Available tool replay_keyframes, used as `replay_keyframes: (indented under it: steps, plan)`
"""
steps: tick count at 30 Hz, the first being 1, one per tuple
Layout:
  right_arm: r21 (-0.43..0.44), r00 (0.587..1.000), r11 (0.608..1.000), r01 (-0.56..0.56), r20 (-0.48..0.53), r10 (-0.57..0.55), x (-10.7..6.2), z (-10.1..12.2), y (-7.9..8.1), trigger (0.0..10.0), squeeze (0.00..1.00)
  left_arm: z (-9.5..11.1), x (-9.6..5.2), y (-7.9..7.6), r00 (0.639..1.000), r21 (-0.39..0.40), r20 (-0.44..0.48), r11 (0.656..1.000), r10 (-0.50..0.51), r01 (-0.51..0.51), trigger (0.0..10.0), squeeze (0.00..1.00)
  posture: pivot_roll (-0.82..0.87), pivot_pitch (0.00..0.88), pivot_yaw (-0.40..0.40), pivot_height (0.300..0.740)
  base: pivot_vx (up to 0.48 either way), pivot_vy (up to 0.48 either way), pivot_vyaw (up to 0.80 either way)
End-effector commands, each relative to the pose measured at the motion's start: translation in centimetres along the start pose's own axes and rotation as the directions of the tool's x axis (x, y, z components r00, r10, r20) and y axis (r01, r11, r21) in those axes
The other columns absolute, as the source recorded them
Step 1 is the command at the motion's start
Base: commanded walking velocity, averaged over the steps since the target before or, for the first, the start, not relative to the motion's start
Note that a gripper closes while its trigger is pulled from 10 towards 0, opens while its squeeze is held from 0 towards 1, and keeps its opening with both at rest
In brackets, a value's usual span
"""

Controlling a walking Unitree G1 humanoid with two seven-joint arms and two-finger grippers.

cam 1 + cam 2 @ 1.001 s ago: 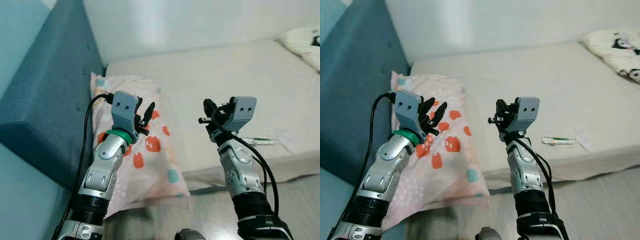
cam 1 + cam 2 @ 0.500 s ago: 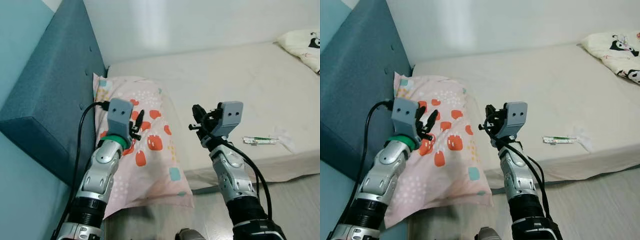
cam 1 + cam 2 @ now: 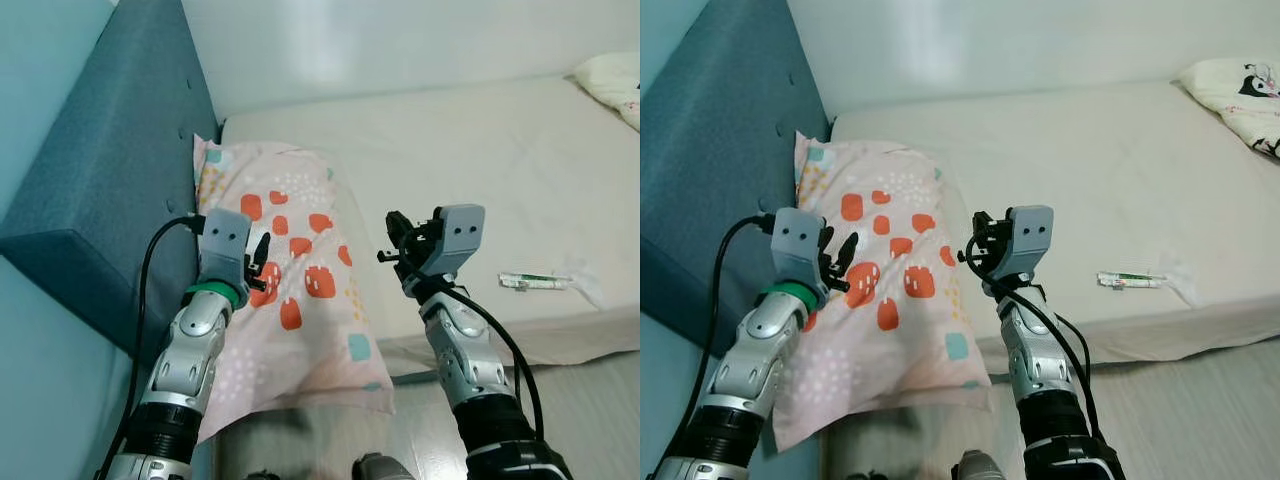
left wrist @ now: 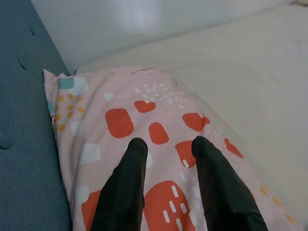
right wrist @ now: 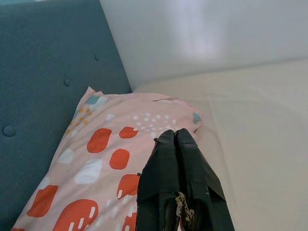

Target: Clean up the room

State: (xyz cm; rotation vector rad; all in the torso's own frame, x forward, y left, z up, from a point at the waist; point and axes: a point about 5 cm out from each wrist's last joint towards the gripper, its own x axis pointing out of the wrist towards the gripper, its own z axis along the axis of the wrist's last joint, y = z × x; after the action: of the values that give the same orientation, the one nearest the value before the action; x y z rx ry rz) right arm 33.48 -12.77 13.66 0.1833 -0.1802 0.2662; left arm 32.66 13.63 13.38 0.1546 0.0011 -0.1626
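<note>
The two head views look forward and down from above both raised arms onto the bed (image 3: 480,150), while each wrist view looks close along its own fingers, all four sharing the pillow (image 3: 890,290).

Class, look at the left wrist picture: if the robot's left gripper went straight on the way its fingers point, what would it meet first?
Most likely the white wall behind the bed, which lies ahead of the open left gripper. Depth is unclear.
</note>
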Motion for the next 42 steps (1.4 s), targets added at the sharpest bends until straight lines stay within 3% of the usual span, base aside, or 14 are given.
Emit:
replay_keyframes:
  steps: [1, 12, 15, 18, 21, 23, 26, 28, 31, 32, 34, 38, 41, 42]
  plan:
    - [0.003, 1.000, 1.000, 0.019, -0.021, -0.019, -0.5, -0.7, -0.3, 10.0, 0.00, -0.6, -0.4, -0.1, 1.000, 0.011, -0.020, 1.000, -0.017, 0.017, 10.0, 0.00, -0.11, 0.064, 0.102, 0.656, 0.000, 0.000, 0.00]
    - [0.001, 0.999, 1.000, 0.026, -0.020, -0.026, -0.5, -0.6, -0.5, 10.0, 0.00, -0.1, -1.2, -0.5, 0.992, 0.101, 0.004, 0.987, -0.130, 0.129, 10.0, 0.00, -0.11, 0.070, 0.107, 0.611, 0.000, 0.000, 0.00]
    - [0.002, 0.999, 1.000, 0.030, -0.017, -0.030, -0.5, -0.6, -0.5, 10.0, 0.00, 0.2, -1.7, -0.9, 0.971, 0.184, 0.004, 0.955, -0.239, 0.234, 10.0, 0.00, -0.11, 0.075, 0.111, 0.591, 0.000, 0.000, 0.00]
    - [0.002, 0.999, 0.999, 0.034, -0.016, -0.034, -0.6, -0.6, -0.5, 10.0, 0.00, 0.3, -2.2, -0.9, 0.941, 0.211, -0.025, 0.918, -0.338, 0.336, 10.0, 0.00, -0.10, 0.079, 0.113, 0.576, 0.000, 0.000, 0.00]
    - [0.002, 0.999, 0.999, 0.035, -0.016, -0.035, -0.7, -0.6, -0.6, 10.0, 0.00, 0.3, -2.4, -0.7, 0.927, 0.222, -0.039, 0.901, -0.374, 0.373, 10.0, 0.00, -0.10, 0.081, 0.114, 0.571, 0.000, 0.000, 0.00]
    - [0.001, 0.999, 0.999, 0.040, -0.015, -0.040, -0.8, -0.6, -0.7, 10.0, 0.00, 0.2, -3.0, -0.2, 0.894, 0.236, -0.073, 0.863, -0.442, 0.446, 10.0, 0.00, -0.10, 0.083, 0.115, 0.561, 0.000, 0.000, 0.00]
    - [-0.005, 0.999, 0.999, 0.051, -0.013, -0.051, -0.9, -0.5, -1.2, 10.0, 0.00, -0.1, -4.0, 0.1, 0.821, 0.274, -0.140, 0.776, -0.553, 0.569, 10.0, 0.00, -0.10, 0.089, 0.115, 0.546, 0.000, 0.000, 0.00]
    - [-0.005, 0.999, 0.999, 0.051, -0.013, -0.051, -0.9, -0.5, -1.2, 10.0, 0.00, -0.1, -4.0, 0.1, 0.821, 0.274, -0.140, 0.776, -0.553, 0.569, 10.0, 0.00, -0.10, 0.089, 0.115, 0.546, 0.000, 0.000, 0.00]
    - [-0.015, 0.998, 0.998, 0.063, -0.006, -0.063, -0.8, -0.2, -1.7, 10.0, 0.00, -1.1, -4.9, -0.5, 0.741, 0.316, -0.222, 0.672, -0.634, 0.670, 10.0, 0.00, -0.10, 0.090, 0.115, 0.531, 0.000, 0.000, 0.00]
    - [-0.015, 0.998, 0.998, 0.063, -0.006, -0.063, -0.8, -0.2, -1.7, 10.0, 0.00, -1.1, -4.9, -0.5, 0.741, 0.316, -0.222, 0.672, -0.634, 0.670, 10.0, 0.00, -0.10, 0.090, 0.115, 0.531, 0.000, 0.000, 0.00]
    - [-0.020, 0.998, 0.998, 0.067, 0.006, -0.067, -0.7, 0.2, -1.9, 10.0, 0.00, -1.8, -5.4, -1.0, 0.689, 0.315, -0.274, 0.614, -0.671, 0.723, 10.0, 0.00, -0.11, 0.092, 0.116, 0.531, 0.000, 0.000, 0.00]
    - [-0.026, 0.997, 0.997, 0.075, 0.017, -0.075, -0.7, 0.5, -2.2, 10.0, 0.00, -2.7, -5.4, -1.2, 0.659, 0.316, -0.326, 0.578, -0.678, 0.752, 10.0, 0.00, -0.12, 0.095, 0.117, 0.531, 0.000, 0.000, 0.00]
    - [-0.034, 0.996, 0.996, 0.084, 0.027, -0.083, -0.9, 0.9, -2.6, 10.0, 0.00, -3.7, -5.0, -1.1, 0.660, 0.341, -0.371, 0.565, -0.654, 0.751, 10.0, 0.00, -0.12, 0.102, 0.117, 0.531, 0.000, 0.000, 0.00]
    - [-0.039, 0.996, 0.995, 0.088, 0.031, -0.087, -1.0, 1.0, -2.9, 10.0, 0.00, -4.0, -4.3, -0.9, 0.695, 0.359, -0.377, 0.595, -0.612, 0.719, 10.0, 0.00, -0.12, 0.105, 0.119, 0.531, 0.000, 0.000, 0.00]
